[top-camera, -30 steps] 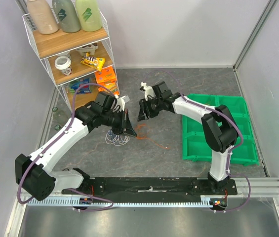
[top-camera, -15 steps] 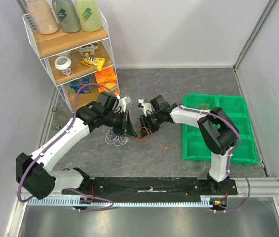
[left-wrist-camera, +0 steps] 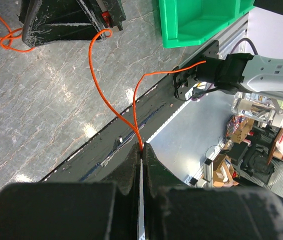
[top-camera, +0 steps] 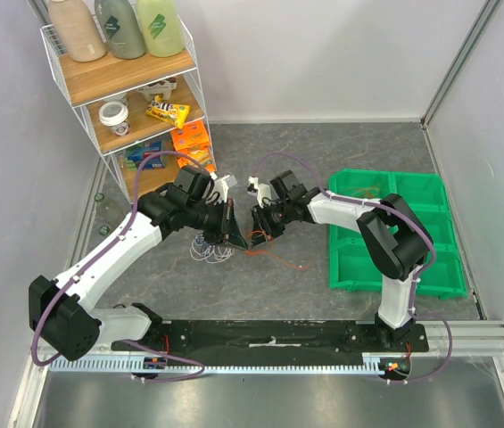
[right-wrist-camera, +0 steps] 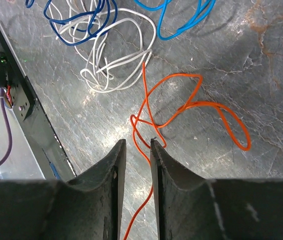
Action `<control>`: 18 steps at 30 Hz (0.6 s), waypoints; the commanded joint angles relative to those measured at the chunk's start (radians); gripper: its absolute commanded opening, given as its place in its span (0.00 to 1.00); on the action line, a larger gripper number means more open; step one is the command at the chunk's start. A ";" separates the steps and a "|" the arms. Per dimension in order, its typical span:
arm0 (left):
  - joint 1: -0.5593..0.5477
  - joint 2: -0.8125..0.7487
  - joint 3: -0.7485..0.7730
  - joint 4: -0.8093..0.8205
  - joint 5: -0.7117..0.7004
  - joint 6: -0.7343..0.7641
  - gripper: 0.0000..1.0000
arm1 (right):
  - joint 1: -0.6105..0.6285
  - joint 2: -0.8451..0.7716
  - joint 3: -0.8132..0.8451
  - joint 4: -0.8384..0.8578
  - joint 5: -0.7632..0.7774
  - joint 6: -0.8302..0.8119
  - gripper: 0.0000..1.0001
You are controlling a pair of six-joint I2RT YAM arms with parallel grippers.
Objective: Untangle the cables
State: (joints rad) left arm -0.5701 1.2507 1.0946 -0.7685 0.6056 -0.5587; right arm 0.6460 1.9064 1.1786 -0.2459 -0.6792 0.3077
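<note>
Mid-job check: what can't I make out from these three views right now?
- Top view: the cables are too small to trace, and the left tool and right tool cover the stretch between them.
- Left wrist view: the orange cable runs off the top-left corner.
- Right wrist view: the blue cables are cut by the top edge. The orange cable leaves the bottom edge inside the right tool's gap, contact unclear.

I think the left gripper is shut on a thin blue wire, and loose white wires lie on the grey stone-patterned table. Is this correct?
Not quite. The left wrist view shows the left gripper shut on a thin orange wire, not a blue one. The white wires do lie loose on the grey table.
</note>
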 commanded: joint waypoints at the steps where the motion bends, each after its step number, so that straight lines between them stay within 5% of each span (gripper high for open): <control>1: -0.005 0.010 0.025 0.018 0.025 0.036 0.02 | 0.009 0.002 0.004 0.034 -0.026 0.008 0.37; 18: -0.008 0.004 0.021 0.017 0.042 0.040 0.02 | 0.038 0.054 0.050 0.046 0.006 0.013 0.40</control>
State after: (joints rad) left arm -0.5701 1.2625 1.0946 -0.7685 0.6121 -0.5575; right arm 0.6800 1.9518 1.1809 -0.2379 -0.6796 0.3168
